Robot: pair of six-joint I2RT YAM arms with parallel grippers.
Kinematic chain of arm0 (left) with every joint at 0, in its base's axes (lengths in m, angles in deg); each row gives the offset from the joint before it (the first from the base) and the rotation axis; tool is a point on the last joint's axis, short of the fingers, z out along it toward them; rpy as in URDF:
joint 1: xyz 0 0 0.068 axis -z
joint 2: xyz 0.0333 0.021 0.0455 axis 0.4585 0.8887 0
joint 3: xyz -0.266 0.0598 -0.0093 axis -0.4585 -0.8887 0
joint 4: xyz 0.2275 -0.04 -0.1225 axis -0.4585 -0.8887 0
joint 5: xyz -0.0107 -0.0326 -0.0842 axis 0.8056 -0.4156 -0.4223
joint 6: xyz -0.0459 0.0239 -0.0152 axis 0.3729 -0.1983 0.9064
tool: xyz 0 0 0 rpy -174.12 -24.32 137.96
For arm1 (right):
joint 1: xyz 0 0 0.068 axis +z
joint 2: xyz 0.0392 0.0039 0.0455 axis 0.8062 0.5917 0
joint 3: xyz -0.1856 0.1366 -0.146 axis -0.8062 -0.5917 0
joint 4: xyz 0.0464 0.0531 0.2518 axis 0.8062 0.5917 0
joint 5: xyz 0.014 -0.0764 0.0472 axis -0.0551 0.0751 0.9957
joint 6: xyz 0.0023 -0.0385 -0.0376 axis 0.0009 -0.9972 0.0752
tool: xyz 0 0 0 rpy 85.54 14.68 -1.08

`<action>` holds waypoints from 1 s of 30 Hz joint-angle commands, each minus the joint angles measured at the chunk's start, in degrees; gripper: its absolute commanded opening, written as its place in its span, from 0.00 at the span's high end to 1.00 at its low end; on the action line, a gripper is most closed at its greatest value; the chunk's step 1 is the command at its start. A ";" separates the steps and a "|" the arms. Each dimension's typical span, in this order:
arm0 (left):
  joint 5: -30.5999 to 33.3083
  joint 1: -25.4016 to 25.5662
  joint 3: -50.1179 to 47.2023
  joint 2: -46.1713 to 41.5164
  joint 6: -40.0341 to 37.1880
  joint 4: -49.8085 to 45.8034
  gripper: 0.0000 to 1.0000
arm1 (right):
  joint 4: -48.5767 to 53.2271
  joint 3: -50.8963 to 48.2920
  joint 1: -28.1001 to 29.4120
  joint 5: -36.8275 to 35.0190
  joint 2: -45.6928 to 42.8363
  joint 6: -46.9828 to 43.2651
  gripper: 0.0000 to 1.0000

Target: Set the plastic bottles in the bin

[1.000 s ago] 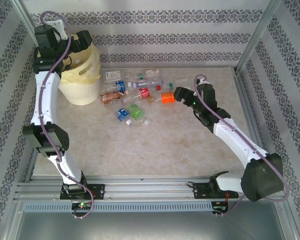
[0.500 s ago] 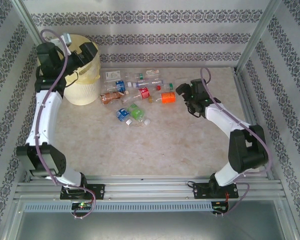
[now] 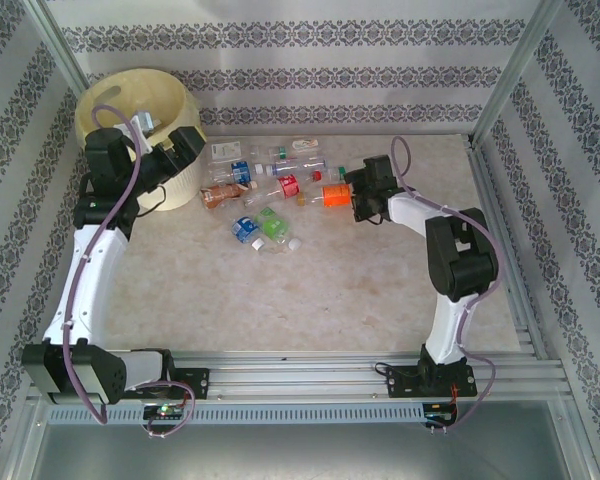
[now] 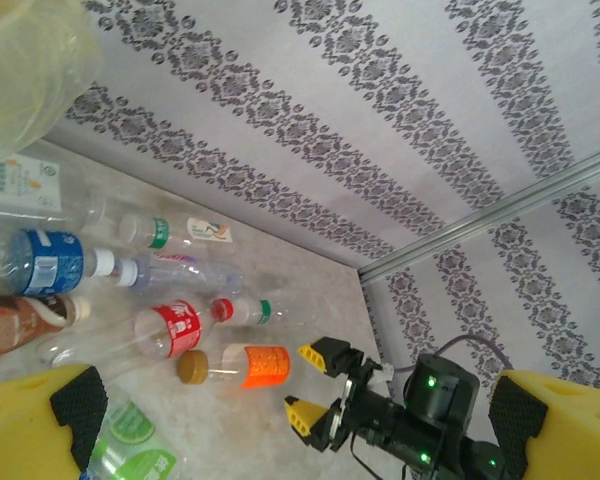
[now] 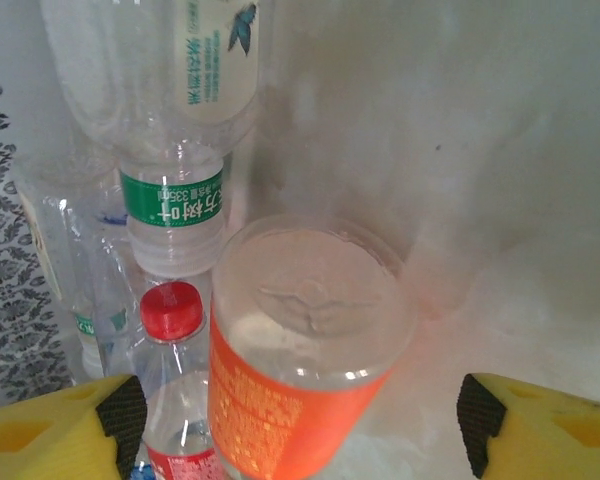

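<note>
Cream-white and round, the plastic bin [image 3: 190, 110] with its pale yellow liner stands at the far left corner of the marbled beige tabletop [image 3: 330, 280]. Just in front of its right wall hangs the left gripper [image 3: 180, 152], its yellow fingers [image 4: 35, 420] spread wide with nothing between them.

Further right, the small clear plastic bottles [image 3: 265, 190] lie scattered on their sides on the tabletop, all outside the bin, most with their long axes running left to right. A blue-labelled bottle [image 4: 40, 262] points its white cap rightward.

At the right end of the cluster lies an orange-labelled clear bottle [image 3: 332, 195]. Its long axis runs left to right, with the tan cap to the left and the round base facing the right gripper [image 3: 357, 197]. That gripper's yellow fingers [image 5: 50, 435] stand apart on either side of the base, a gap on each side, touching nothing.

The orange label's print is too blurred to read. Beyond it, a green-banded bottle [image 5: 172, 205] carries white Chinese characters and "335". A red-capped bottle [image 5: 172, 310] lies just beside the orange one.
</note>
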 commanded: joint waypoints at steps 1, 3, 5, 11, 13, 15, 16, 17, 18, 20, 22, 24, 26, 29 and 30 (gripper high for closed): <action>1.44 0.39 -1.34 -2.19 -2.09 -3.96 0.00 | -2.60 2.61 1.42 1.12 2.72 6.88 0.21; 1.78 0.39 -1.85 -2.45 -2.53 -4.52 0.00 | -3.04 2.61 1.69 0.18 3.96 8.88 0.23; 2.02 0.39 -2.04 -2.54 -3.04 -5.06 0.00 | -3.78 3.02 1.65 0.40 5.34 10.16 0.24; 2.06 0.39 -2.44 -2.38 -4.08 -5.91 0.00 | -2.22 5.73 1.62 -0.28 6.91 8.84 0.23; 2.15 0.39 -2.69 -2.32 -4.38 -6.18 0.00 | -1.63 5.95 1.59 -1.38 7.23 8.68 0.24; 2.00 0.39 -2.96 -2.36 -4.77 -6.37 0.00 | -1.78 6.17 1.34 -1.52 8.02 8.92 0.25; 1.90 0.38 -3.06 -2.29 -4.95 -6.47 0.00 | -1.89 6.58 1.15 -1.19 8.62 8.93 0.25; 1.76 0.39 -3.09 -2.27 -5.24 -6.57 0.00 | -2.04 7.05 1.04 -0.79 9.20 8.89 0.26; 1.63 0.39 -3.16 -2.20 -5.50 -6.74 0.00 | -2.32 7.54 0.97 -0.43 9.75 8.69 0.27; 1.21 0.39 -3.17 -2.09 -5.96 -7.05 0.00 | -2.67 8.53 0.87 -0.02 10.88 8.46 0.29; 0.84 0.39 -3.09 -1.88 -6.19 -7.19 0.00 | -2.58 9.24 0.86 -0.31 11.47 7.91 0.31; 0.37 0.39 -3.09 -1.68 -6.32 -7.19 0.00 | -2.55 9.71 0.88 -0.71 12.02 7.70 0.33; -0.16 0.39 -3.05 -1.32 -6.32 -7.12 0.00 | -2.73 10.37 0.64 -0.51 12.83 7.31 0.36; -2.42 0.54 -3.05 -0.47 -6.58 -6.54 0.00 | -4.18 9.90 0.50 -0.41 12.85 6.74 0.40; -3.24 0.69 -2.96 -0.24 -6.72 -6.40 0.00 | -4.86 9.25 0.48 -0.69 12.40 6.63 0.42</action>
